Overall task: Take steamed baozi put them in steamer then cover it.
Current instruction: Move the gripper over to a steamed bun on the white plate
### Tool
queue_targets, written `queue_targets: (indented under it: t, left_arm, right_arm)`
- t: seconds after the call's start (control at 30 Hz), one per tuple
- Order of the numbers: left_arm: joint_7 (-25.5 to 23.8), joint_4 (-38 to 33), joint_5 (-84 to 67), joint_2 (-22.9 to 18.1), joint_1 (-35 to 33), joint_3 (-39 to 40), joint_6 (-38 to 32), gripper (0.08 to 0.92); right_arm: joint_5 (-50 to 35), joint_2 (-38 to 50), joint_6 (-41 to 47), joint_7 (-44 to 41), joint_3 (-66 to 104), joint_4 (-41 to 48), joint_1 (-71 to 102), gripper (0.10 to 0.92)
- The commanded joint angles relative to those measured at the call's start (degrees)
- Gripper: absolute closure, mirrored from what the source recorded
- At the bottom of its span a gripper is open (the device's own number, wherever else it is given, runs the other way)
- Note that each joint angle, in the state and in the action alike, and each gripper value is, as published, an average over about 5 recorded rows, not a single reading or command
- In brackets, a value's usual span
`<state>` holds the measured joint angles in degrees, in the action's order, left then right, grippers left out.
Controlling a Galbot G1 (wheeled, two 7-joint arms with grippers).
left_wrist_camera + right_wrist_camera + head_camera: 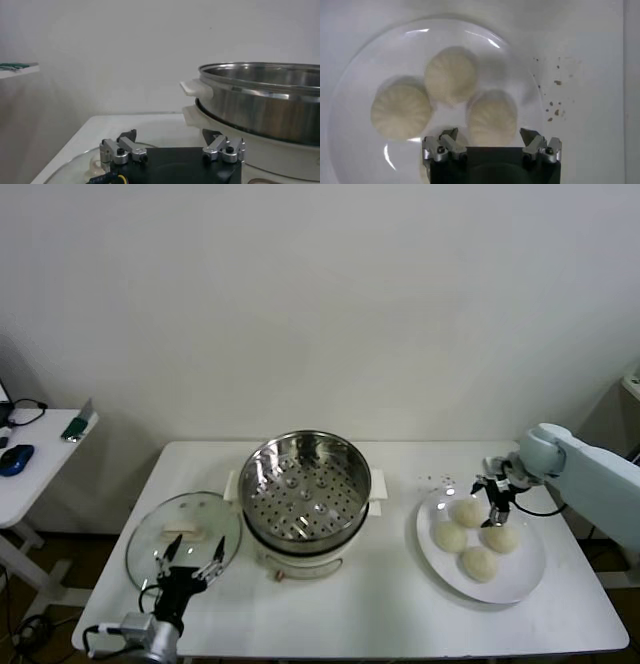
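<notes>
Four baozi on white plate

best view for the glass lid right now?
Head view: the cover shows whole, lying flat on the table left of the steamer, handle visible, left gripper over its near edge. Left wrist view catches only a sliver of its rim. Right wrist view doesn't show it.

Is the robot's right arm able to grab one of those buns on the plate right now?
Probably yes. The right end effector hangs open directly above the four baozi on the white plate, with nothing covering them. The buns sit close together, so its fingers may nudge a neighbour.
</notes>
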<state>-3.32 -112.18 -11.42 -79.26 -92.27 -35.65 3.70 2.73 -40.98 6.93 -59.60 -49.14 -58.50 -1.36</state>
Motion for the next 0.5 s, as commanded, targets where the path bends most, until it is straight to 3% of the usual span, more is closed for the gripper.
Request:
queue_targets:
  t: [0.03, 0.3, 0.5]
  left_arm:
    - [0.0, 0.0, 0.0, -0.1, 0.0, 0.0, -0.1, 0.177]
    - [-0.1, 0.2, -0.1, 0.0, 0.3, 0.1, 0.0, 0.177]
    - [-0.1, 0.3, -0.2, 0.0, 0.5, 0.1, 0.1, 0.177]
  right_arm:
    - [2.5, -3.3, -0.8, 0.6, 2.3, 5.1, 1.5, 0.203]
    - [2.2, -3.5, -0.3, 0.5, 3.3, 5.0, 2.8, 0.208]
    - [2.4, -3.6, -0.3, 0.6, 3.6, 5.0, 2.9, 0.305]
